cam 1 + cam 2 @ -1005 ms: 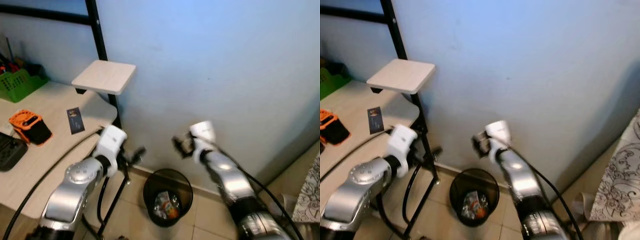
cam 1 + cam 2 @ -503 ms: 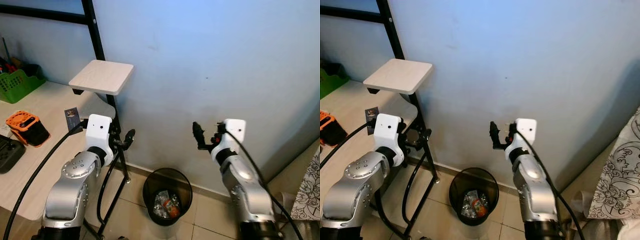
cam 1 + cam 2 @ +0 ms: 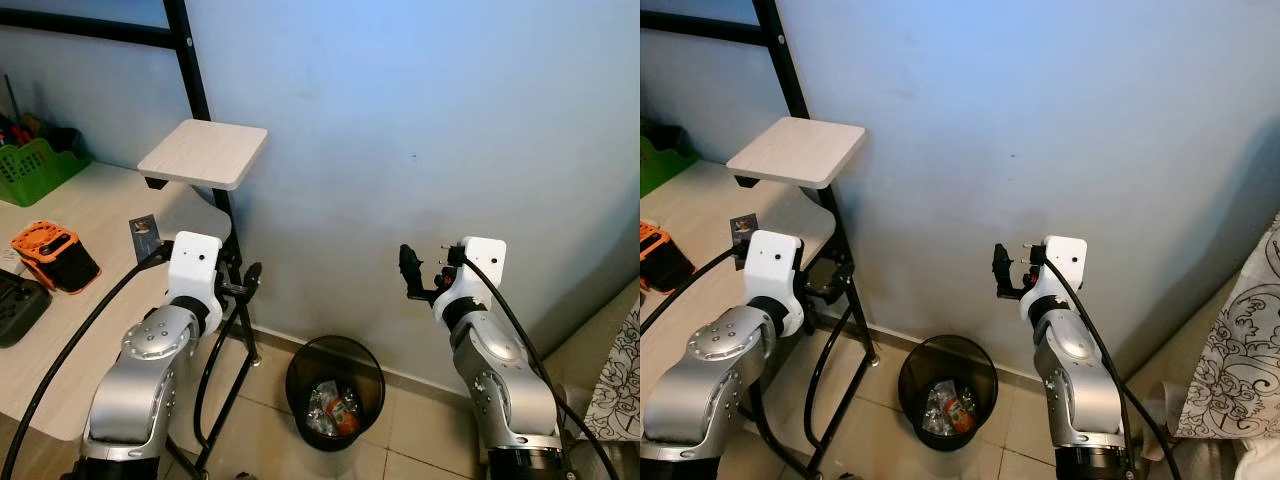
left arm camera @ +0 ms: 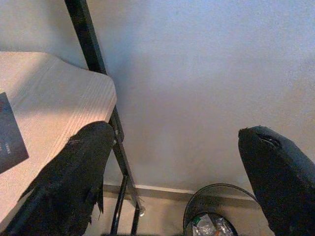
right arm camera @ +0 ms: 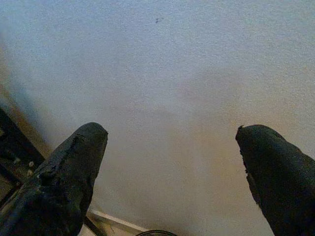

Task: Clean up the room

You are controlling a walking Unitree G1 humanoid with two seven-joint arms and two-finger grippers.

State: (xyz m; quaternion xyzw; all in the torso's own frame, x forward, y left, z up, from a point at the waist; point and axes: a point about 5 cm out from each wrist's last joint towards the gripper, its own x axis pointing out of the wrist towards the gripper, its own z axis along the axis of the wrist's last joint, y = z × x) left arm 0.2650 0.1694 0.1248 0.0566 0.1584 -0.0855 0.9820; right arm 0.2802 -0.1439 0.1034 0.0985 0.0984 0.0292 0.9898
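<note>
Right gripper [image 3: 412, 272] is raised at chest height facing the pale blue wall [image 3: 420, 110], fingers spread wide apart and holding nothing; the right wrist view confirms bare wall between the two black fingers [image 5: 74, 172]. One second ago this arm was angled forward over the round black wire-mesh waste bin [image 3: 335, 385]; it has since drawn back and upright, and over the last half second it shifted only slightly further to the robot's right. The bin now stands on the tiled floor below and to the left of the right gripper, between the two arms, with crumpled wrappers and an orange item [image 3: 343, 420] lying inside.

Left gripper [image 3: 247, 282] is likewise lifted and empty, fingers parted, as the left wrist view shows. It sits just beside the black metal frame post [image 3: 205, 110], with the light wooden desk [image 3: 85, 290] behind and to its left. On that desk remain an orange and black device [image 3: 58, 255], a dark card [image 3: 146, 237] and a green plastic basket [image 3: 35, 168].

Assessment: a deposit into the bin appears complete, and both arms look reset. Items left on the desk suggest the tidying is unfinished.
</note>
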